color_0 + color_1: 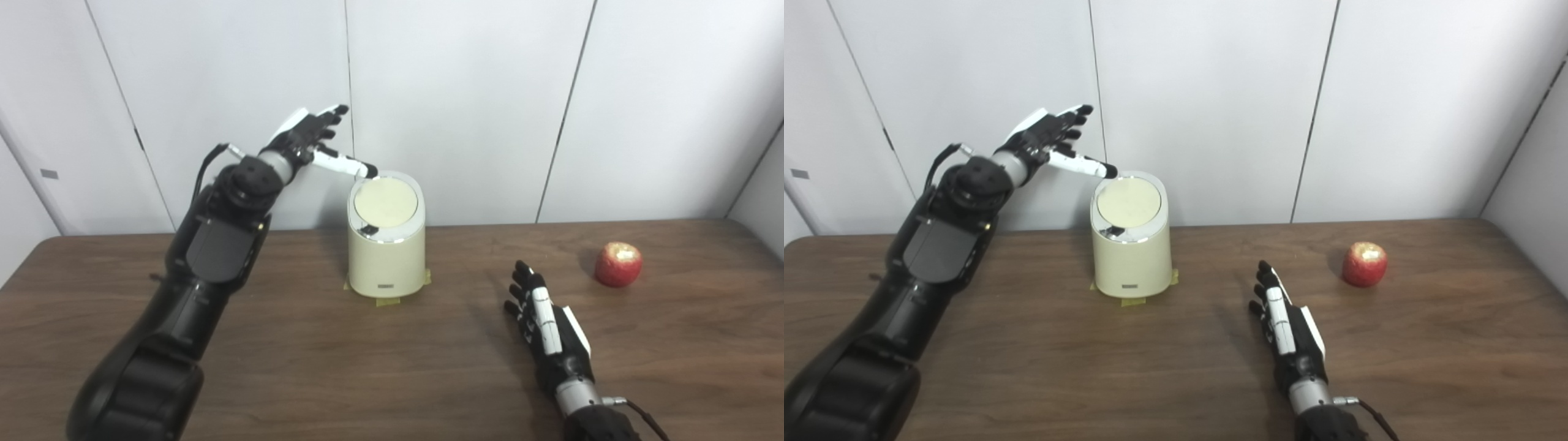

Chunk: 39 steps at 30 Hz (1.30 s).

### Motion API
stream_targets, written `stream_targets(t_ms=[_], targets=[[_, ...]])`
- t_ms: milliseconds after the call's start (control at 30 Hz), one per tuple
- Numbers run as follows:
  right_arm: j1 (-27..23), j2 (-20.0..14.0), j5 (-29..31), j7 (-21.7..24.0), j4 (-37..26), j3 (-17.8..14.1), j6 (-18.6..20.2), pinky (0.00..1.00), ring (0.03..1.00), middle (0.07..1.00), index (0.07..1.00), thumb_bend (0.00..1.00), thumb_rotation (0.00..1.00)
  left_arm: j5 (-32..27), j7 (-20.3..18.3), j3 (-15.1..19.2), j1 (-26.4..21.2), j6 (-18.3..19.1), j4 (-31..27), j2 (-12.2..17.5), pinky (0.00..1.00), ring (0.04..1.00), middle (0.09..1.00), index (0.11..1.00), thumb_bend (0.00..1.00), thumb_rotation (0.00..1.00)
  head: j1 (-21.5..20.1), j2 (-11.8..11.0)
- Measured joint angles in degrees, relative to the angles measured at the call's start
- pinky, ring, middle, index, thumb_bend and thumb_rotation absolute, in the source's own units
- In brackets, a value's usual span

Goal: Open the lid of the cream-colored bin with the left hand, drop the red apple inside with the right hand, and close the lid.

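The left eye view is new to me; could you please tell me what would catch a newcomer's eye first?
First, the raised left hand, open, with one finger reaching to the back rim of the cream-colored bin, which stands mid-table with its round lid shut. Next, the red apple alone at the right of the wooden table, and the right hand raised, open and on its side, between the two.

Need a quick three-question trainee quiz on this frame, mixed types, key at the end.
1. True or false: the lid of the bin is shut.
2. Where is the apple? A) inside the bin B) on the table, right of the right hand C) in the left hand
3. Fill in: the left hand, fingers spread, has one fingertip at the lid's ____ edge.

Key: 1 true. 2 B. 3 back.
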Motion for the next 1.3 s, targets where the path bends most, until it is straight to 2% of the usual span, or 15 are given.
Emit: stream_targets(t_ms=[100,167,233,467,667,900,1300], targets=[[-0.1,0.0,0.27,0.0,0.4,-0.15,-0.37,0.94,0.974,0.981,0.961,0.56,1.0,6.96,0.53,-6.78,-1.78,-1.11,2.18,0.34,0.9,0.978,0.992,0.972,0.96,0.1,0.0,0.0],[-0.15,0.0,0.35,0.0,0.42,-0.12,-0.37,0.94,0.971,0.982,0.963,0.56,1.0,10.63,1.06,-9.7,-2.56,-2.24,3.56,0.44,0.93,0.985,0.992,0.972,0.96,0.11,-0.09,0.09],[-0.16,0.0,0.31,-0.05,0.41,-0.09,-0.39,0.94,0.966,0.979,0.962,0.56,1.0,13.77,1.69,-11.98,-3.24,-2.63,4.25,0.43,0.99,0.993,0.991,0.974,0.97,0.11,-0.17,0.09],[-0.19,0.02,-0.03,-0.23,0.42,0.0,-0.45,0.94,0.965,0.979,0.963,0.55,1.0,21.24,2.7,-16.38,-6.63,-5.1,8.59,-0.06,1.0,0.999,0.979,0.957,1.0,0.11,-0.26,0.18],[-0.2,0.23,-0.52,-0.54,0.4,0.25,-0.49,0.93,0.962,0.974,0.96,0.55,1.0,25.17,6.77,-17.17,-7.43,-7.71,12.47,-1.06,1.0,0.993,0.954,0.941,1.0,0.11,-0.26,0.18],[-0.2,0.39,-0.8,-1.04,0.39,0.36,-0.51,0.92,0.961,0.974,0.959,0.54,1.0,27.0,7.52,-17.16,-7.42,-9.16,12.56,-1.86,1.0,0.99,0.952,0.944,0.97,0.12,-0.09,0.53],[-0.26,0.39,-0.84,-1.08,0.42,0.45,-0.52,0.93,0.965,0.975,0.959,0.56,1.0,26.43,2.21,-14.26,-6.64,-6.12,8.7,-2.99,0.93,0.927,0.944,0.95,0.98,0.18,-0.44,1.23]])
